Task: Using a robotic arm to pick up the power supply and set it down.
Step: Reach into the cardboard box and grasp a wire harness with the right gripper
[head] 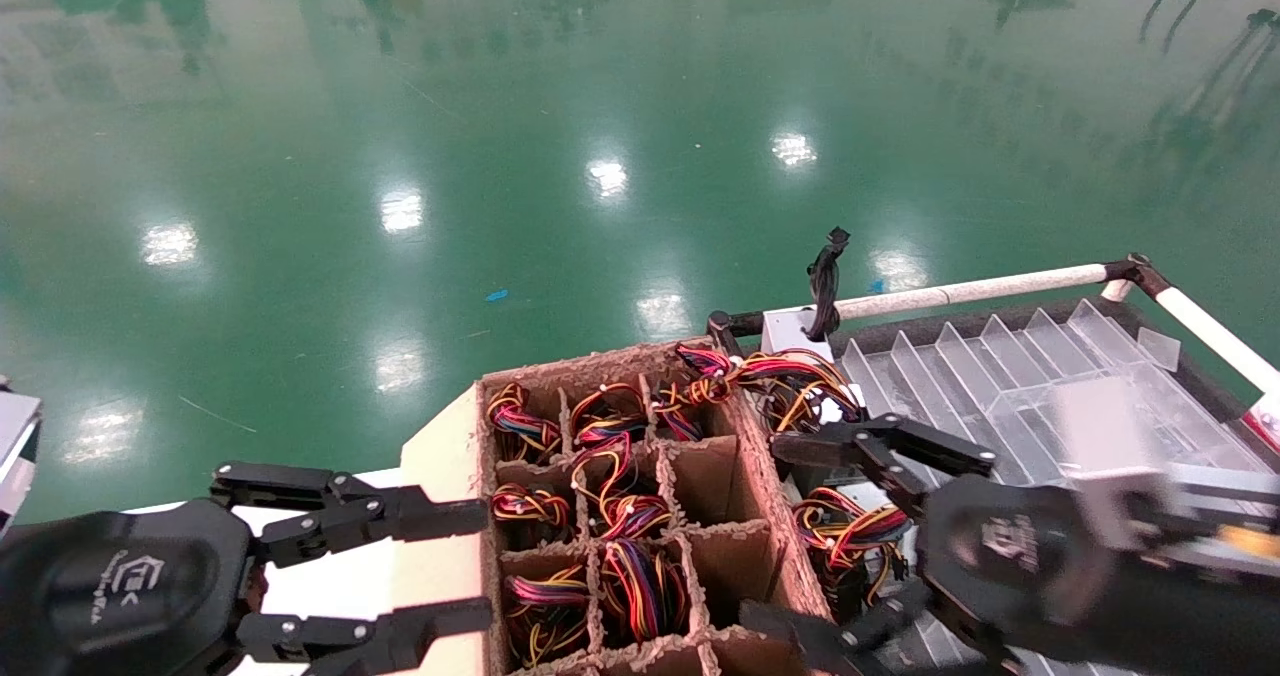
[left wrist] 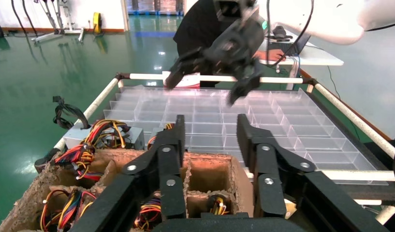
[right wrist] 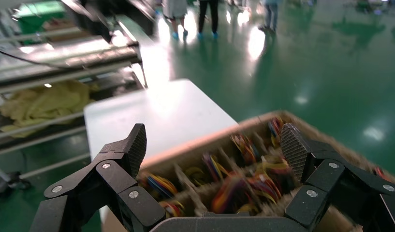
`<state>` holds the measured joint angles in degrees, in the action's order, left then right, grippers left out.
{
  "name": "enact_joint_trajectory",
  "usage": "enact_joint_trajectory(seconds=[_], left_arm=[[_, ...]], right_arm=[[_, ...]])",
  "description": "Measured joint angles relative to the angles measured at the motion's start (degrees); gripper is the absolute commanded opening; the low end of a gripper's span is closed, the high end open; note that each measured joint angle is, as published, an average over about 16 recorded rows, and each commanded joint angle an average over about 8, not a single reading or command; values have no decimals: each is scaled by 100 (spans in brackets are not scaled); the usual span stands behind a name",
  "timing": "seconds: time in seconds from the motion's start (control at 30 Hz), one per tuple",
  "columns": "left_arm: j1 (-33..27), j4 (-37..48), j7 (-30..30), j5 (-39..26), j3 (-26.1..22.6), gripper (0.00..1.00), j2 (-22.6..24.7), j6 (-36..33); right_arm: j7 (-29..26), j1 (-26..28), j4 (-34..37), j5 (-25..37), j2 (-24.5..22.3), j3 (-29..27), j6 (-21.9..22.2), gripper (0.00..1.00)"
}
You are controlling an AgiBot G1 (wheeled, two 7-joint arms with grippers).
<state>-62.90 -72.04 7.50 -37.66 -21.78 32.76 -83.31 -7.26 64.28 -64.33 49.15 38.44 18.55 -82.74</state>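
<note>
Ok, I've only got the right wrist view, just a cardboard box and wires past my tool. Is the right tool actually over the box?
Observer: Not quite. In the head view the right tool is open at the cardboard box's right wall, by a power supply lying outside the box.
Operator: What's beyond that?
Observer: A clear divider tray, to the right of the box.
Operator: And the left arm?
Observer: The left tool is partly open, at the box's left edge.
</note>
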Motion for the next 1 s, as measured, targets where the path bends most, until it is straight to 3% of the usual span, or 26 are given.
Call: enact_joint_trajectory(seconds=[0.57, 0.9, 1.0], left_arm=[[0, 0, 0, 0, -1, 0, 0, 0], [0, 0, 0, 1, -1, 0, 0, 0], [0, 0, -1, 1, -1, 0, 0, 0]], right_arm=[[949, 1227, 2534, 1520, 1200, 729, 362, 100], [1353, 1921, 3829, 2118, 1967, 1085, 587, 100], [1473, 2102, 4190, 2253, 2185, 1164, 696, 82]])
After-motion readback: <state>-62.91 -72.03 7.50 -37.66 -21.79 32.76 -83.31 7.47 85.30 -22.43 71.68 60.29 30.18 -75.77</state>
